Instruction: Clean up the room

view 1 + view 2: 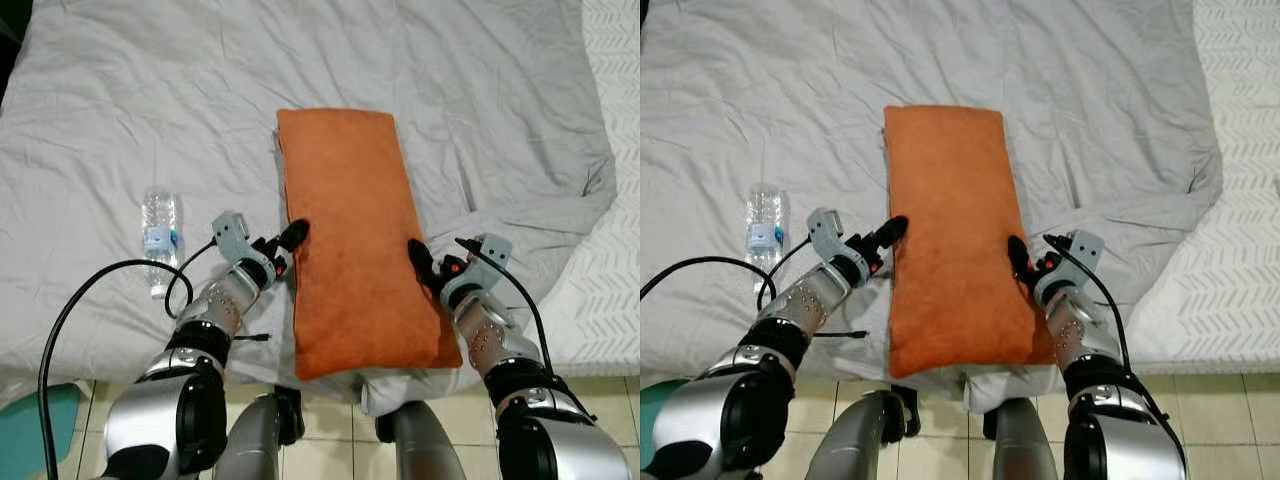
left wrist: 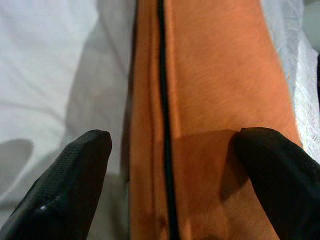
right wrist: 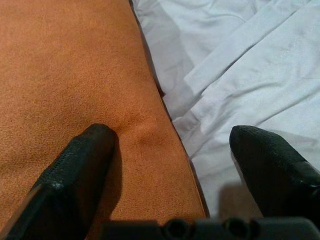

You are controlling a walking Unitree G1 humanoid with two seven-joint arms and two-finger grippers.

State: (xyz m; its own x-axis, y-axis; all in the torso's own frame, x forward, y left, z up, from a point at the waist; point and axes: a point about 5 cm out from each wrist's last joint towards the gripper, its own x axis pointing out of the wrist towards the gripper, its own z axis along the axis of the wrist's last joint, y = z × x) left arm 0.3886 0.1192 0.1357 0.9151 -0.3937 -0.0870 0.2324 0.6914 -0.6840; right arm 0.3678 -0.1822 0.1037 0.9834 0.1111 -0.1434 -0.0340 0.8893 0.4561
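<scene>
An orange pillow (image 1: 350, 230) lies lengthwise on the grey bed sheet (image 1: 150, 100), its near end at the bed's front edge. My left gripper (image 1: 293, 238) is open at the pillow's left edge: in the left wrist view one finger (image 2: 270, 175) rests on the orange fabric and the other hangs over the sheet, with the seam (image 2: 162, 125) between them. My right gripper (image 1: 420, 258) is open at the right edge, one finger (image 3: 80, 170) pressing a dent into the pillow (image 3: 65, 75) and the other above the sheet.
A clear water bottle (image 1: 160, 235) lies on the sheet to the left of my left arm. A white patterned cover (image 1: 610, 250) shows at the right where the grey sheet is folded back. Tiled floor (image 1: 330, 440) and a teal object (image 1: 30, 430) lie below the bed's edge.
</scene>
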